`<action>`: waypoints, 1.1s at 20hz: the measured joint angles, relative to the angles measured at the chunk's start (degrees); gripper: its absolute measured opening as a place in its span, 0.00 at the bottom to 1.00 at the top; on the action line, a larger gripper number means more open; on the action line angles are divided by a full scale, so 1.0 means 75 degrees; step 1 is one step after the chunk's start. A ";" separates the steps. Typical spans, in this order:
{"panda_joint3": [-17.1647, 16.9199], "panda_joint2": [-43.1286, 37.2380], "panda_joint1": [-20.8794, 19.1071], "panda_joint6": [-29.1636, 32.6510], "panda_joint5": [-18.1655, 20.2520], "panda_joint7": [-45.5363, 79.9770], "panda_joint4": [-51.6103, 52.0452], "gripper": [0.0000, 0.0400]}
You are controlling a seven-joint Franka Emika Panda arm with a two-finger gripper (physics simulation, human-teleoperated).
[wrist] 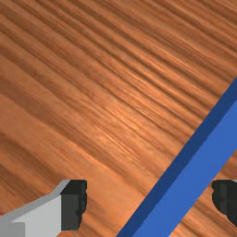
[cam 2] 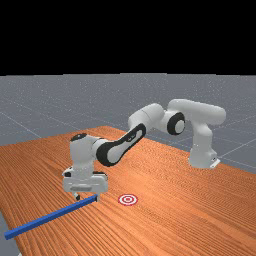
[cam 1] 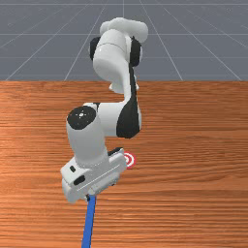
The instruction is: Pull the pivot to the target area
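The end effector (cam 2: 86,197) is open astride the blue bar (cam 2: 50,217), apparently lining up; next it should clamp, then drag toward the target (cam 2: 128,199).

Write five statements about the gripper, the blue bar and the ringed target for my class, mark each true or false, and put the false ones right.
1. The target has red and white rings. True.
2. The gripper is shut on the blue bar. False: the fingers stand apart, with wood visible on both sides of the bar between them.
3. In the far view, the bar runs from near the gripper toward the view's left. True.
4. The bar covers the target. False: the target lies uncovered, to the far view's right of the bar.
5. In the front view, the target is to the right of the bar. True.
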 joint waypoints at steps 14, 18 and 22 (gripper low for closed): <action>0.0051 0.0495 -0.0037 -0.0221 -0.0112 -0.0361 0.0769 1.00; 0.0073 0.0135 -0.0032 -0.0296 -0.0167 -0.0785 0.0417 1.00; 0.0075 -0.0128 0.0032 0.0458 -0.0089 -0.0573 -0.0292 1.00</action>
